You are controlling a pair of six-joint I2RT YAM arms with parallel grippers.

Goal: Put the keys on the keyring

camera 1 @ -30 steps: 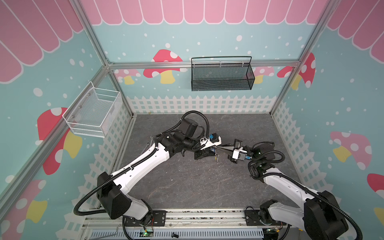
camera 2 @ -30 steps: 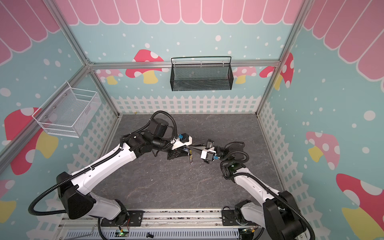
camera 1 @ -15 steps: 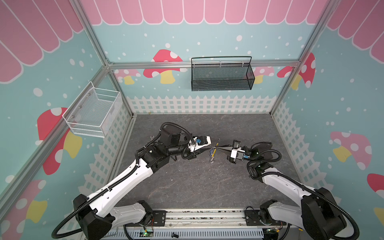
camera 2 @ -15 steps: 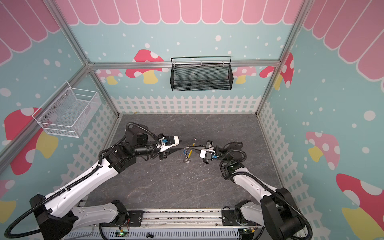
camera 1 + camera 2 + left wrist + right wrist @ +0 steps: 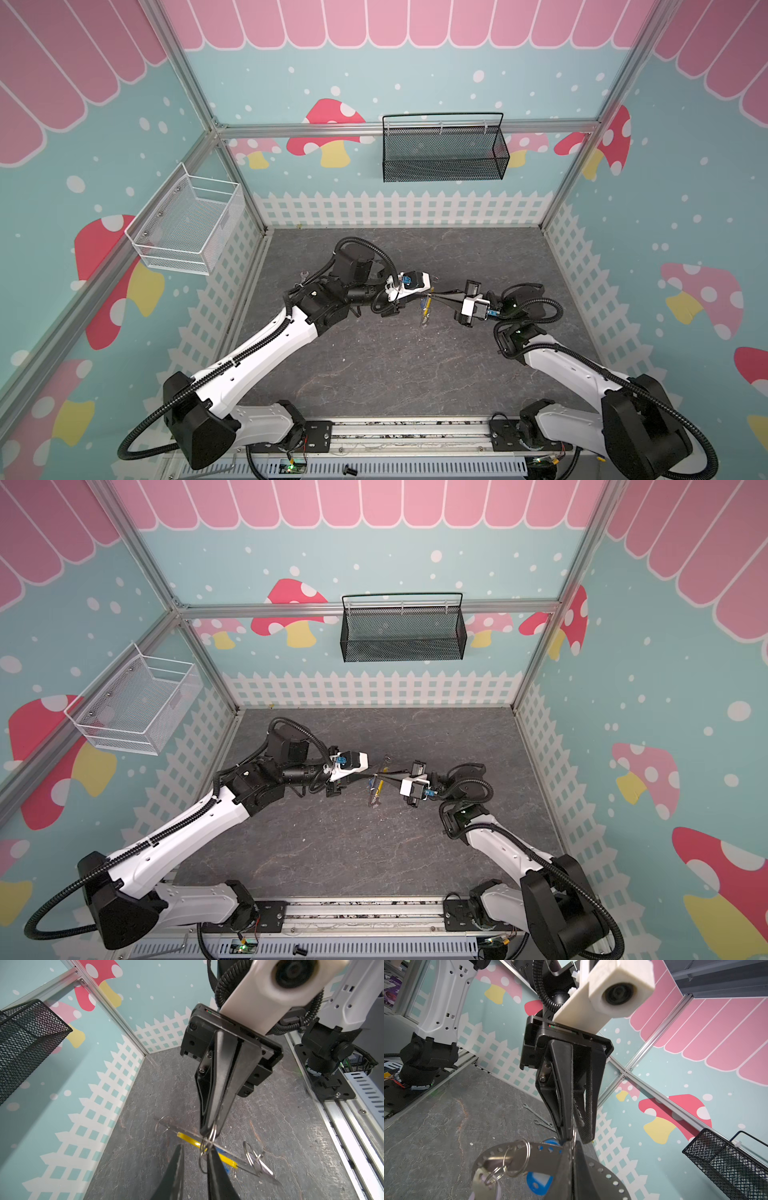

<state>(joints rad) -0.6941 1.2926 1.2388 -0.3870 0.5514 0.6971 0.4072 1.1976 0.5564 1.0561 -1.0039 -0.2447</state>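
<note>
My right gripper (image 5: 572, 1147) is shut on the keyring (image 5: 542, 1157), a dark perforated hoop with a yellow segment (image 5: 189, 1139), and holds it above the floor mid-table (image 5: 432, 296). A silver key with a lilac tag (image 5: 479, 1180) hangs from the hoop by a split ring. A blue tag (image 5: 538, 1183) hangs under the hoop. My left gripper (image 5: 195, 1148) faces the right one tip to tip (image 5: 428, 292), narrowly open. A small split ring (image 5: 204, 1153) lies against one of its fingers, right at the right gripper's tips. The keys dangle below both grippers (image 5: 376, 791).
Two silver wrenches (image 5: 533, 1112) lie on the grey floor behind the left arm (image 5: 304, 274). A black mesh basket (image 5: 442, 149) hangs on the back wall and a white wire basket (image 5: 187, 226) on the left wall. The arms' rail (image 5: 395, 432) runs along the front.
The left arm pulled back to the left, then returned to the keyring, and its jaws have narrowed. The right gripper kept the keyring in place.
</note>
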